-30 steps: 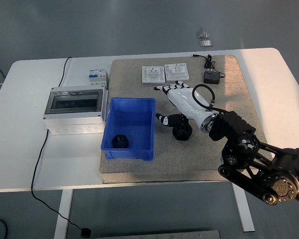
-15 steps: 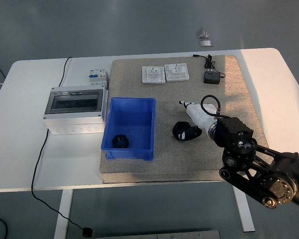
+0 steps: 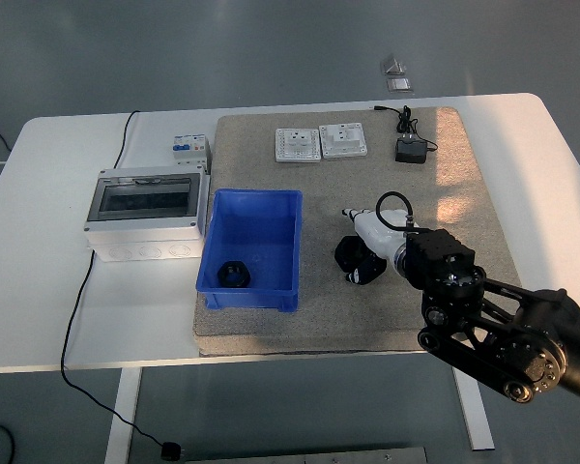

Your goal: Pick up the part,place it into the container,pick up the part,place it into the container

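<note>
right hand [image 3: 365, 244]: white, entering from 4 o'clock on black arm [image 3: 493, 324]; curled down onto black part, fingertips around it, appears to grip it; exact finger closure hard to see
black part [image 3: 353, 257]: on mat just right of bin, about centre of mat, partly covered by hand; contact with mat cannot tell
second black part [image 3: 235, 274]: round, inside blue bin, at bin's 6 o'clock end, resting on floor of bin
blue bin [image 3: 271, 207]: rectangular, open top, on left half of mat, long side running 12 to 6 o'clock
mat [image 3: 454, 184]: grey-brown, covering middle of table, sunlit patch at 3 o'clock side
white table [image 3: 68, 319]: mat, bin, boxes on top
grey enclosure box [image 3: 145, 220]: clear lid, at 9 o'clock of bin, just beside it, off mat
circuit breaker [image 3: 189, 151]: small, white with blue, at 12 o'clock of enclosure box, near mat's left edge
wall sockets [image 3: 298, 144]: two white square plates side by side at mat's 12 o'clock edge, second one [image 3: 344, 141] just right of first
black adapter [image 3: 411, 150]: at 1 o'clock of mat, cable looping up toward far edge
black cable [image 3: 73, 309]: from enclosure box side, across table at 8 o'clock, dropping to floor
</note>
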Controlling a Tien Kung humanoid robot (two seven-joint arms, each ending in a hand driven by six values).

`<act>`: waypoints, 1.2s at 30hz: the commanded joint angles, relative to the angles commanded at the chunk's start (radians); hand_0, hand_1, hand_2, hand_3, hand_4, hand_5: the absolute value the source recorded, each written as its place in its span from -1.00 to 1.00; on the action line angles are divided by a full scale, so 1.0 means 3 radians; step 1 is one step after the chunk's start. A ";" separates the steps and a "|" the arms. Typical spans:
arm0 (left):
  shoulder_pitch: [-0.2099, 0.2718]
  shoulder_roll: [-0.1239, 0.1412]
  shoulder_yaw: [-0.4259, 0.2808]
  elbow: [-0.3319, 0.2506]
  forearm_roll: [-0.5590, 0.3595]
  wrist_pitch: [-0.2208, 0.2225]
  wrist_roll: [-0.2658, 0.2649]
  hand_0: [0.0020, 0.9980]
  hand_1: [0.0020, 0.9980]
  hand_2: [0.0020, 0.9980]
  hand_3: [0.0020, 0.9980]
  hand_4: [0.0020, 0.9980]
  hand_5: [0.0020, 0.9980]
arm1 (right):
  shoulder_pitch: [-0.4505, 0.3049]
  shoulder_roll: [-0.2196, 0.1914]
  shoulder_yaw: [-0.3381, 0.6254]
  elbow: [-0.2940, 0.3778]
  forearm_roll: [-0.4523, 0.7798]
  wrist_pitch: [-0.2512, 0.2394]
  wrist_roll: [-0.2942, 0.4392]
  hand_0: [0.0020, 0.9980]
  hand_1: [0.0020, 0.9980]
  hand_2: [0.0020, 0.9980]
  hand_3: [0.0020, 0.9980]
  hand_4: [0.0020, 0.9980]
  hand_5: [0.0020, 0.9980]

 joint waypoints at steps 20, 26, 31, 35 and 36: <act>0.0011 -0.0004 0.0002 0.0000 -0.0002 -0.0003 0.0000 0.46 0.39 0.37 0.58 0.74 1.00 | 0.0044 0.0029 -0.0114 -0.0167 -0.0169 -0.0063 0.0117 -0.19 -0.39 0.06 0.20 -0.27 -0.93; 0.0018 -0.0004 0.0001 0.0000 -0.0009 0.0000 0.0001 0.46 0.39 0.37 0.58 0.74 1.00 | 0.0074 0.0005 -0.0009 -0.0138 -0.0286 -0.0274 0.0314 -0.19 -0.45 -0.01 0.07 -0.42 -1.00; 0.0024 0.0002 -0.0004 0.0000 -0.0014 0.0003 0.0000 0.46 0.39 0.37 0.57 0.74 1.00 | 0.0226 0.0013 0.0066 -0.0086 -0.0131 -0.0727 0.0695 -0.18 -0.44 -0.02 0.08 -0.44 -1.00; 0.0023 0.0002 -0.0008 0.0000 -0.0013 0.0009 0.0000 0.46 0.39 0.37 0.57 0.74 1.00 | 0.0398 0.0103 -0.0147 -0.0087 0.0173 -0.1146 0.1136 -0.18 -0.44 -0.02 0.08 -0.44 -1.00; 0.0022 0.0002 -0.0009 0.0000 -0.0010 0.0009 0.0001 0.46 0.39 0.37 0.57 0.74 1.00 | 0.0422 0.0119 -0.0196 -0.0091 0.0228 -0.1208 0.1210 -0.18 -0.44 -0.02 0.08 -0.44 -1.00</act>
